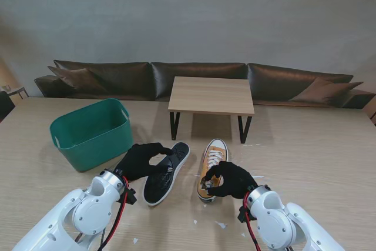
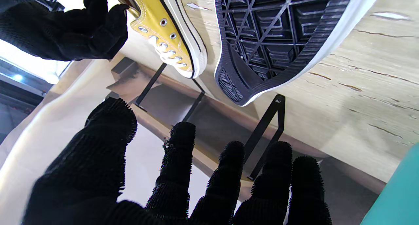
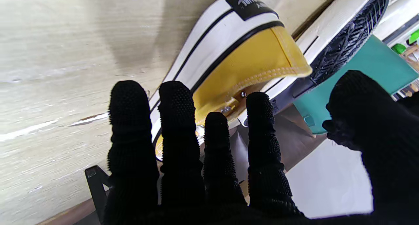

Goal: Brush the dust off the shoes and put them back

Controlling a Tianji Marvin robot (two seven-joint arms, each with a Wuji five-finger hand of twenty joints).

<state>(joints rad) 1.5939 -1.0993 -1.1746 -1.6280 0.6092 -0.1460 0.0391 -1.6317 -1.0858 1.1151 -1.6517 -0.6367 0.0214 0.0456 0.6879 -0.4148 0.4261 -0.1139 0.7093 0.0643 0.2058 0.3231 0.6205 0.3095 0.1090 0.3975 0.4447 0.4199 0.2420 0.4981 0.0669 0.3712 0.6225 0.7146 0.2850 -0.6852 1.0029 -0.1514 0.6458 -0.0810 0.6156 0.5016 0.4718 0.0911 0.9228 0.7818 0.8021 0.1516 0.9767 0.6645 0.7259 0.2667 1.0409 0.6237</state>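
A yellow sneaker [image 1: 215,156] stands upright on the table, toe pointing away from me. To its left lies its mate [image 1: 168,173], turned so that the black sole [image 2: 278,32] faces up. My left hand [image 1: 141,161] hovers at that shoe's near left side, fingers [image 2: 183,146] spread and holding nothing. My right hand [image 1: 230,179] sits at the yellow sneaker's heel [image 3: 248,55]; its fingers [image 3: 212,136] reach toward the heel opening with the thumb held apart, and nothing is gripped. No brush shows in any view.
A green plastic bin [image 1: 91,133] stands on the table to the left, close to my left arm. A small wooden table [image 1: 211,95] with black legs stands just beyond the shoes. White scraps [image 1: 220,224] lie near my right wrist. A brown sofa runs behind.
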